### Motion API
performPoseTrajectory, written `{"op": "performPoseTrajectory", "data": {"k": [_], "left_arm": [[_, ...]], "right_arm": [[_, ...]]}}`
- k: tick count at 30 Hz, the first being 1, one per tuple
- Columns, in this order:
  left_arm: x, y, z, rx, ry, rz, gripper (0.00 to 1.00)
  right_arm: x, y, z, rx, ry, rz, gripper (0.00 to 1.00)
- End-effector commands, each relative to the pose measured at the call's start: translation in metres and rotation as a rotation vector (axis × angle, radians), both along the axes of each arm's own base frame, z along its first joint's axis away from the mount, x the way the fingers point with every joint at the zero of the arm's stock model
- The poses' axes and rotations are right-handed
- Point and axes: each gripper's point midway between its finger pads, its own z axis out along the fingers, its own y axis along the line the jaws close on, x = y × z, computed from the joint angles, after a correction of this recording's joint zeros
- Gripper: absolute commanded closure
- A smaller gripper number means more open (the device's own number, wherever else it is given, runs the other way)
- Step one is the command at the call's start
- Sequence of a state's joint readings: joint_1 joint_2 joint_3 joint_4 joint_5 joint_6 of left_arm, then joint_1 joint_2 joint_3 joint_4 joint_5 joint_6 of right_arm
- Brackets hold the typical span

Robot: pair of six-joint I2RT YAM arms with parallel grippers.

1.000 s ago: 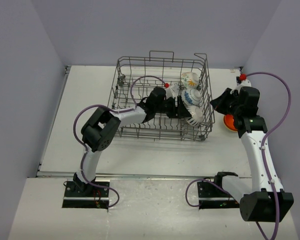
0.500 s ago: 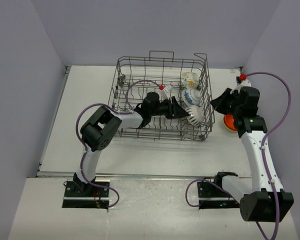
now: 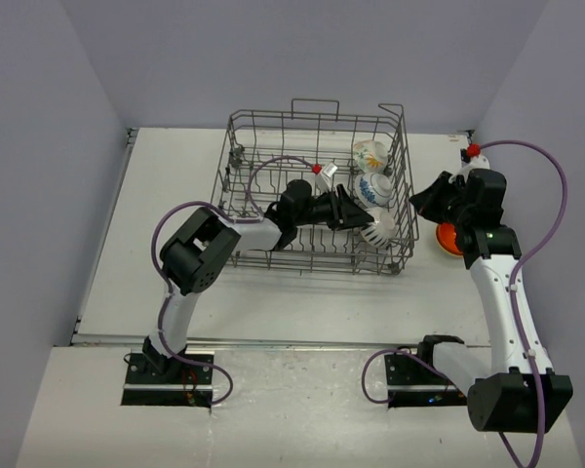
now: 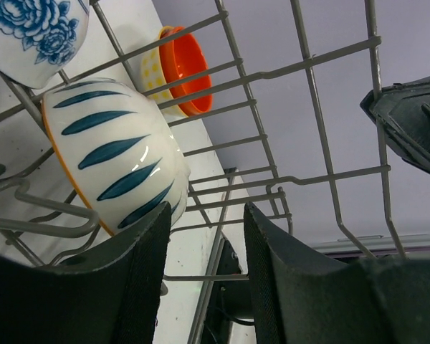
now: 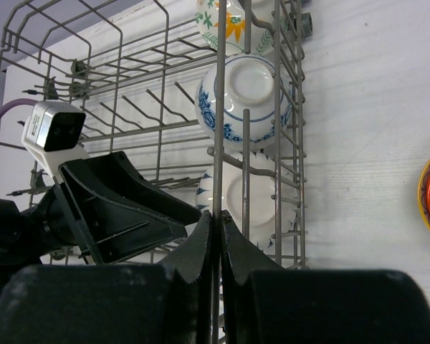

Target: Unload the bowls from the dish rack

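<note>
Top external view: the dish rack (image 3: 302, 255) stands toward the far side of the table (image 3: 127, 283), with a broad band of tabletop on its left and near sides and a narrower strip on its right. Five bowls show in all. Three stand in a row along the rack's right wall: a yellow-flowered bowl (image 3: 370, 154) farthest, a blue-flowered bowl (image 3: 370, 187) in the middle and a striped bowl (image 3: 380, 230) nearest. Two are outside, on the strip between the rack's right wall and the table's right edge: an orange bowl (image 3: 448, 239) sitting inside a pale yellow bowl (image 4: 152, 68). The left gripper (image 3: 356, 216) reaches across the rack from the left, above the tines, its jaws spread with only wires seen between them. The striped bowl is just beside one finger (image 4: 129, 287); contact cannot be told. The right gripper (image 3: 421, 203) hangs at the outside of the rack's right wall, fingers pressed together in line with the wall's top rail; whether they pinch it cannot be told.
</note>
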State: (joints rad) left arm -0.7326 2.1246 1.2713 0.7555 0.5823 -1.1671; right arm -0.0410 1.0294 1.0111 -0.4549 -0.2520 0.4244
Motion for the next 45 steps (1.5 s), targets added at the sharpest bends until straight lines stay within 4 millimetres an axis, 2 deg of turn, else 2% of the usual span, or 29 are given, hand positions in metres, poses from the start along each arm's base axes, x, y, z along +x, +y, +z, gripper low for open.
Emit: {"op": "performPoseTrajectory", "data": {"k": [1,4,5,6,12,15,20,21,25,35,45], "left_arm": [[-0.001,-0.012,0.012,-0.017,-0.031,-0.01,0.53],[-0.001,-0.006,0.01,0.041,-0.048,0.026,0.51],[0.002,-0.001,0.002,0.087,-0.066,0.052,0.5],[0.001,0.001,0.009,0.099,-0.089,0.061,0.5],[0.004,0.023,0.004,0.252,-0.121,0.146,0.43],[0.009,0.029,-0.002,0.325,-0.108,0.173,0.41],[0.014,0.022,-0.006,0.321,-0.089,0.167,0.4],[0.014,0.02,-0.014,0.328,-0.074,0.161,0.4],[0.016,0.015,-0.022,0.308,-0.051,0.155,0.4],[0.019,0.003,-0.009,0.207,-0.071,0.147,0.39],[0.011,-0.006,-0.003,0.095,-0.038,0.102,0.41]], "right_arm": [[-0.012,0.006,-0.033,-0.02,0.118,0.043,1.0],[-0.012,0.006,-0.034,-0.02,0.118,0.044,1.0],[-0.012,0.007,-0.036,-0.017,0.123,0.046,1.0],[-0.012,0.007,-0.037,-0.016,0.126,0.047,1.0],[-0.012,0.007,-0.032,-0.015,0.11,0.047,1.0],[-0.012,0.008,-0.032,-0.012,0.112,0.045,1.0],[-0.012,0.008,-0.033,-0.009,0.114,0.046,1.0],[-0.012,0.007,-0.033,-0.012,0.114,0.044,1.0],[-0.013,0.006,-0.032,-0.02,0.114,0.042,1.0],[-0.012,0.007,-0.033,-0.017,0.114,0.045,1.0],[-0.013,0.007,-0.033,-0.018,0.114,0.047,1.0]]}}
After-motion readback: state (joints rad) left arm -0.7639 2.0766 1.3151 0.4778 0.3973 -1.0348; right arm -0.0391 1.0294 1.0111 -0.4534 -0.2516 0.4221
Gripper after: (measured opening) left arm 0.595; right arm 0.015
